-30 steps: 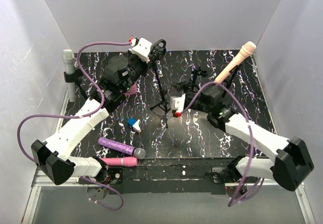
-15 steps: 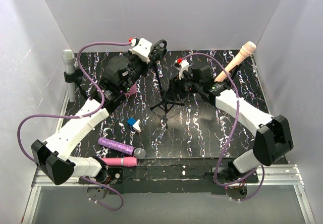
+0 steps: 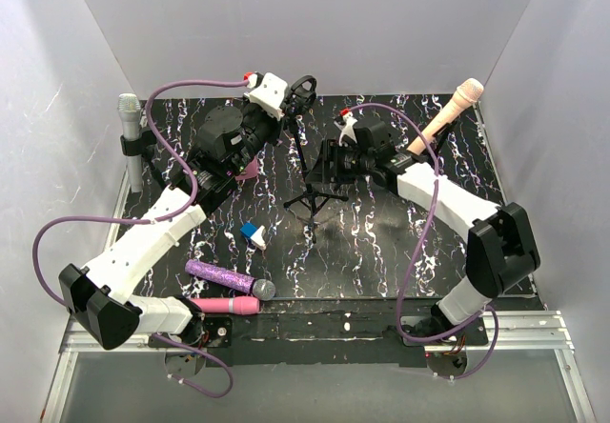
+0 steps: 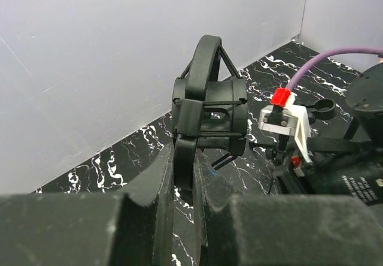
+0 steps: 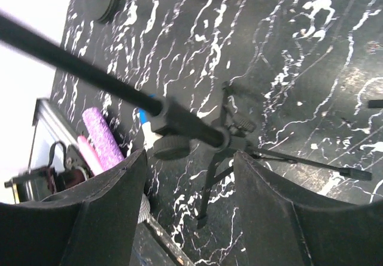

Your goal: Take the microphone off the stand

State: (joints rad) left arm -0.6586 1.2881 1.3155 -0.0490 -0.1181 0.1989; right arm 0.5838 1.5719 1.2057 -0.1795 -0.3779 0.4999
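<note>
A black tripod stand (image 3: 310, 197) stands mid-table, with a black shock-mount holder (image 3: 303, 89) at its top. My left gripper (image 3: 290, 106) is shut on the lower part of that holder (image 4: 206, 107); the fingers (image 4: 157, 182) clamp it from both sides. My right gripper (image 3: 324, 164) is open beside the stand's pole. In the right wrist view the pole (image 5: 179, 119) and its knob run across just above the gap between my fingers (image 5: 119, 200). A peach microphone (image 3: 456, 107) sits tilted on another stand at the back right.
A silver microphone (image 3: 129, 116) is clipped upright at the left wall. A purple glitter microphone (image 3: 224, 277) and a pink one (image 3: 224, 304) lie at the front left. A small blue-and-white piece (image 3: 253, 234) lies near the tripod's legs (image 5: 209, 182). A pink object (image 3: 246, 169) lies under my left arm.
My right arm turned at the wrist and moved a little down beside the stand's pole, jaws open. My left gripper stayed on the holder.
</note>
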